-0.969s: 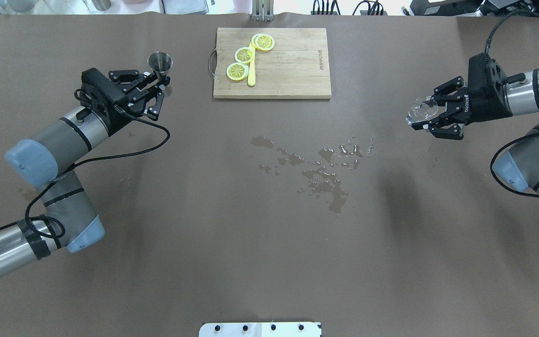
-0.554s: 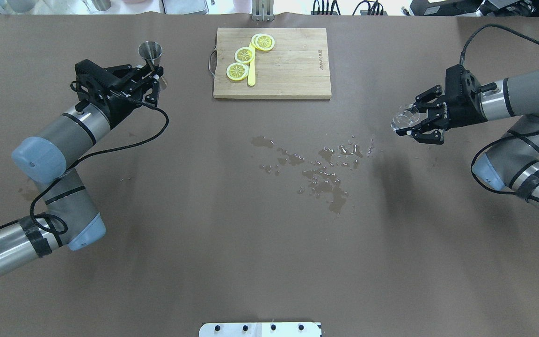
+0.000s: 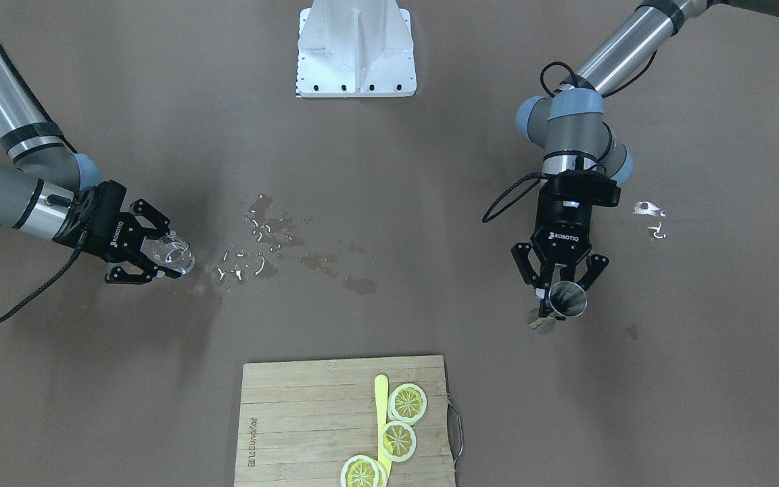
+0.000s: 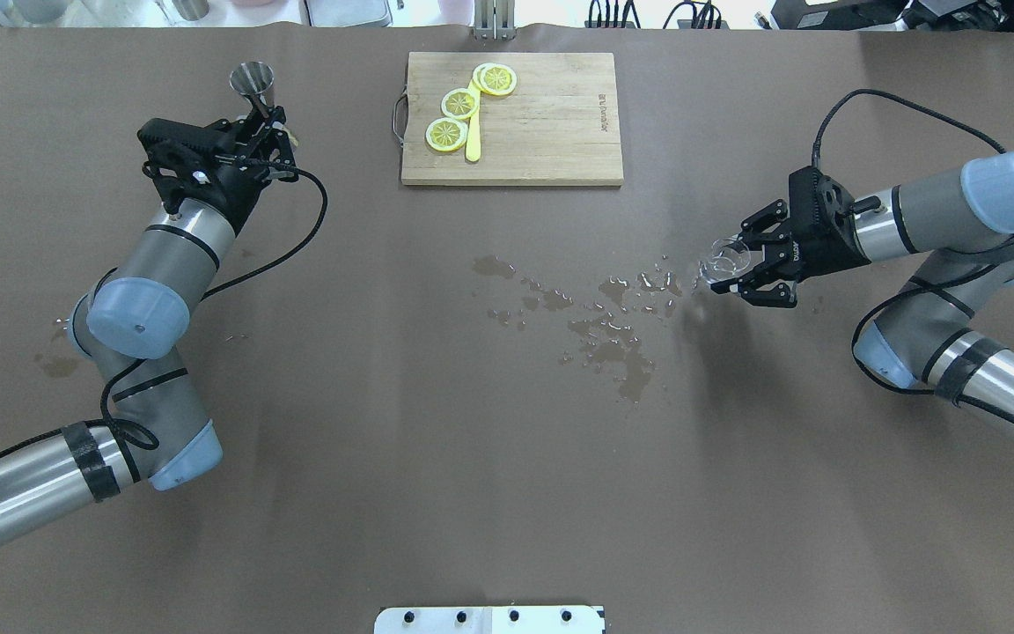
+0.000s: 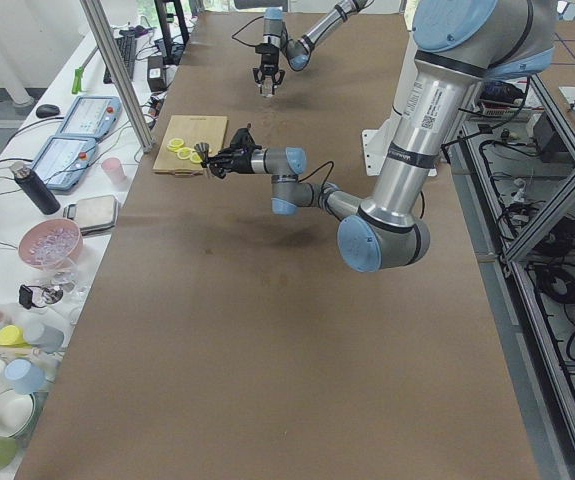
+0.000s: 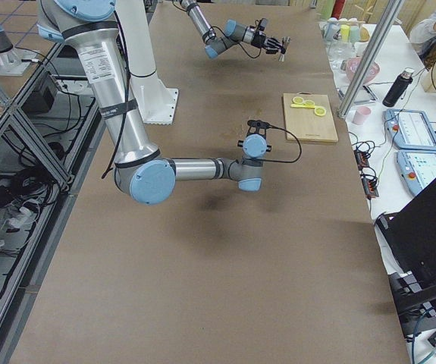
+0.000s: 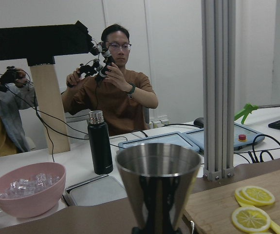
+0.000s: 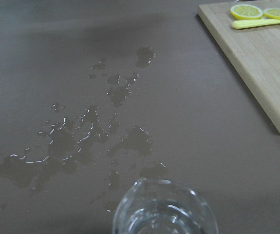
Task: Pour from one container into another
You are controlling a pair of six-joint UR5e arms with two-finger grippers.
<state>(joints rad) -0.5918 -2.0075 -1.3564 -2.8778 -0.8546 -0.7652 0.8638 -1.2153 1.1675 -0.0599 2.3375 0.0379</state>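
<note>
A steel jigger [image 4: 253, 84] stands upright in my left gripper [image 4: 268, 119], which is shut on its narrow waist at the far left of the table. The front-facing view shows the jigger [image 3: 567, 299] from above, with the left gripper [image 3: 560, 297] around it. It fills the bottom of the left wrist view as a steel cone [image 7: 158, 190]. My right gripper [image 4: 730, 267] is shut on a small clear glass [image 4: 723, 261] just right of the spilled water. The glass [image 3: 173, 253] is held low over the table, and its rim [image 8: 164, 212] shows in the right wrist view.
Spilled water [image 4: 599, 313] spreads over the middle of the brown table. A wooden cutting board [image 4: 551, 132] at the far middle carries lemon slices [image 4: 459, 103] and a yellow knife [image 4: 472, 141]. Beyond the far edge sit people, a black bottle [image 7: 100, 144] and a pink bowl of ice [image 7: 25, 192].
My left arm has carried the jigger left and farther away. My right arm has brought the glass in toward the middle, up to the edge of the spill.
</note>
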